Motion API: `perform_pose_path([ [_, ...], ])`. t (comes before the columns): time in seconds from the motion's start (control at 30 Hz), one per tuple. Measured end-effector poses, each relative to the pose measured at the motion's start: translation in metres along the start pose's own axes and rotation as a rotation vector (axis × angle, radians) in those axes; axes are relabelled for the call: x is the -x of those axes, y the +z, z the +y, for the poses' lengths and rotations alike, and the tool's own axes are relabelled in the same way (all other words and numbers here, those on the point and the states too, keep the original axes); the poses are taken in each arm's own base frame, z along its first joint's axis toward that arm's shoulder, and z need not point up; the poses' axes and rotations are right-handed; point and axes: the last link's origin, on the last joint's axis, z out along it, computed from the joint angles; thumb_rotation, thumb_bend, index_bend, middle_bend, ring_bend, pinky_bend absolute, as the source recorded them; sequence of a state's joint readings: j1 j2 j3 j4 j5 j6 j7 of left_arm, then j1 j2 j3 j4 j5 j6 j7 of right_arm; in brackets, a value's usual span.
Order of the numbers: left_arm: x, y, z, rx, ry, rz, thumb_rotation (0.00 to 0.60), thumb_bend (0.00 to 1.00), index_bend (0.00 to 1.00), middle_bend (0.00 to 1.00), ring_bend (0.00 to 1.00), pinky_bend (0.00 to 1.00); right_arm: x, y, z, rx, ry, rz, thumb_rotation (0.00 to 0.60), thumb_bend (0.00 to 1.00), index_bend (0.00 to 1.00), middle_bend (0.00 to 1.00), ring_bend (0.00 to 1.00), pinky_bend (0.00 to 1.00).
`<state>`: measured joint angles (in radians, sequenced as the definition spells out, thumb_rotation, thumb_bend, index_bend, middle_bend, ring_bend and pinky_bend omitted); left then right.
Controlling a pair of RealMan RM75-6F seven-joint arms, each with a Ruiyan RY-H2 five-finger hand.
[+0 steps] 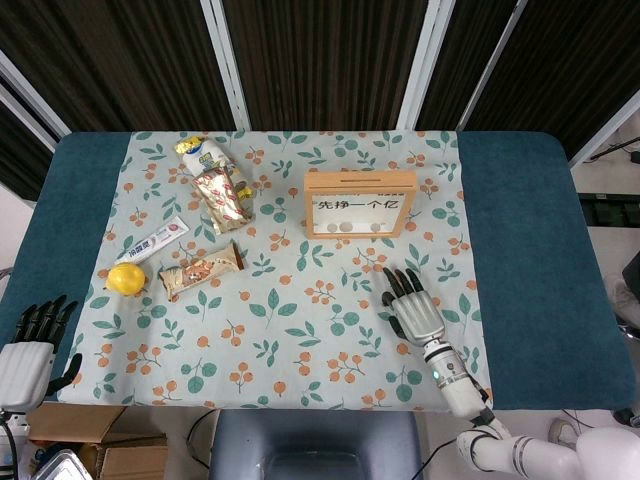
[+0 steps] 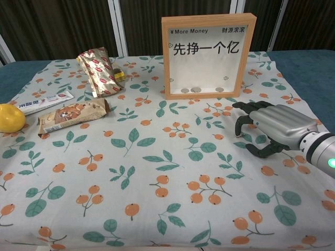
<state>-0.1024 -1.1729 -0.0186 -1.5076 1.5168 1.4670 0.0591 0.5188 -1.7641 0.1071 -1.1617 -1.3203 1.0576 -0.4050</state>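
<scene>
Right hand [image 2: 272, 130] sits palm down on the floral tablecloth [image 2: 157, 157], right side, just near of the wooden coin-box frame [image 2: 208, 57]. Its fingers [image 2: 242, 124] arch into a claw with the tips down at the cloth and the thumb tucked under on the near side. Can't tell if anything small is pinched under the tips; nothing shows in the grasp. The forearm comes in low from the near right, wrist roughly level with the table.

The frame stands upright at centre-far, printed front facing near, with a few coins lying along its bottom inside. It is apart from the hand, not touching.

Judging by looks, the frame is stiff, light wood with a clear front pane that is likely fragile and slick. It is tall on a narrow base, so a push high up would probably tip it. Best hold is across the wooden side rails or over the top rail, off the pane.

Left hand [image 1: 28, 350] hangs off the near-left table edge, fingers straight and spread, holding nothing.

Far left: lemon [image 2: 10, 117], toothpaste box [image 2: 44, 102], snack bar [image 2: 73, 115], foil snack pack [image 2: 98, 72].
</scene>
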Motion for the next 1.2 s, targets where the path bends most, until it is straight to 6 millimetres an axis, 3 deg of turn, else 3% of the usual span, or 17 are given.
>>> perform_pose_path([
  [1.2,-0.0018,-0.0003,-0.0017,0.005,-0.008,0.008,0.6,0.4,0.0,0.0,0.0,0.0,0.0023,-0.0025,0.0008,0.006,0.003,0.03,0.6,0.58,0.66,0.0,0.0,0.0],
])
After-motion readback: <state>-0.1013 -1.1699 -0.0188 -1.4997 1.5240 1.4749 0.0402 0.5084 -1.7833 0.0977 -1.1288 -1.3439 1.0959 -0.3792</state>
